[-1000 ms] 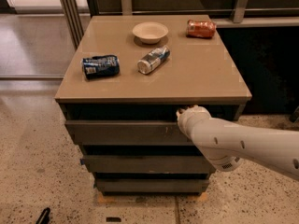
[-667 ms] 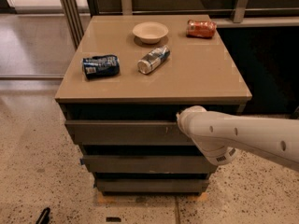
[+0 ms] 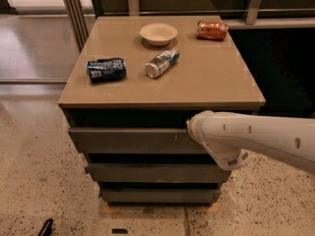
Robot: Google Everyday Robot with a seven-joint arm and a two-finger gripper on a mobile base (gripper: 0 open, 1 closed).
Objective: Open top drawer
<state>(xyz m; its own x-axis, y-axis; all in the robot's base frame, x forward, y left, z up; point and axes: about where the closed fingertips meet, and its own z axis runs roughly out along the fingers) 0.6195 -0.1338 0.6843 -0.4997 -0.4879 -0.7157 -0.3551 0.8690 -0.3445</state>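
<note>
The top drawer (image 3: 128, 140) is the widest of three flat grey-brown fronts under the tan tabletop (image 3: 206, 77), with a dark gap above it. Small pale scratches show right of its centre. My gripper (image 3: 193, 128) is at the end of the white arm (image 3: 256, 136), which reaches in from the right. It is against the upper right edge of the top drawer front, and the arm's wrist hides most of it. The drawer's inside is not visible.
On the tabletop lie a blue crushed can (image 3: 106, 69), a silver can on its side (image 3: 162, 63), a pale bowl (image 3: 158, 33) and an orange-red can (image 3: 212, 30). Two narrower drawer fronts (image 3: 147, 172) sit below. The floor is speckled, with metal posts behind on the left (image 3: 74, 14).
My forearm has swung up to lie more level. The arm's end stays at the top drawer's upper right edge. The drawer front shows no clear movement.
</note>
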